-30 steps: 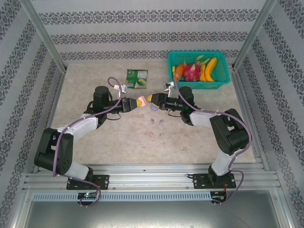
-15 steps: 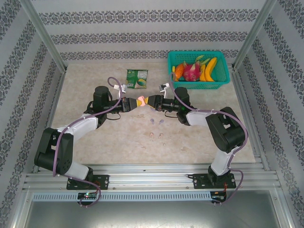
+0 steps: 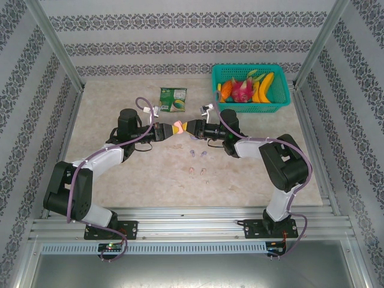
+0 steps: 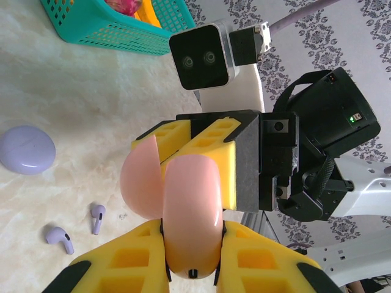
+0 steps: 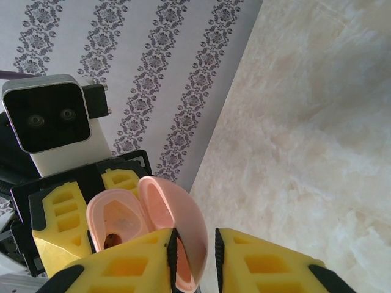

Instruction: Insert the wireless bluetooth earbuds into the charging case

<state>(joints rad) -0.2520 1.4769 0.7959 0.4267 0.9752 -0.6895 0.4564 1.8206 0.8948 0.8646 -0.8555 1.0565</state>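
Top view, room: pale marbled surface (image 3: pixel 120 180) boxed in by walls with grey patterned stripes.
Top view, far edge: a teal basket (image 3: pixel 282 103) of fruit at the right and a green packet (image 3: pixel 173 99) near the middle.
Top view, claws: the left claw (image 3: pixel 173 129) and right claw (image 3: pixel 189 127) meet tip to tip above the middle of the surface, with the pink charging case (image 3: pixel 179 128) between them.
Top view, earbuds: two lilac earbuds (image 3: pixel 192 154) (image 3: pixel 204 154) and two pink earbuds (image 3: pixel 192 171) (image 3: pixel 204 173) lie loose on the surface, just in front of the claws, none in a case.
Left wrist view, left claw (image 4: pixel 192 244): clamped on the lower half of the pink charging case (image 4: pixel 192 201).
Left wrist view, lid (image 4: pixel 139 180): swung open, its edge reaching up to the right claw (image 4: pixel 185 143).
Left wrist view, surface: a closed lilac case (image 4: pixel 25 149) with the lilac earbuds (image 4: pixel 59 238) (image 4: pixel 97 217) near it.
Right wrist view, backdrop: striped wall at the left, marbled surface (image 5: pixel 305 122) at the right.
Right wrist view, right claw (image 5: pixel 195 250): narrow, its fingers on either side of the lid (image 5: pixel 177 226); whether both pads press it cannot be told.
Right wrist view, left claw (image 5: pixel 101 201): holds the open case half (image 5: pixel 116 220), whose hollow faces the camera.
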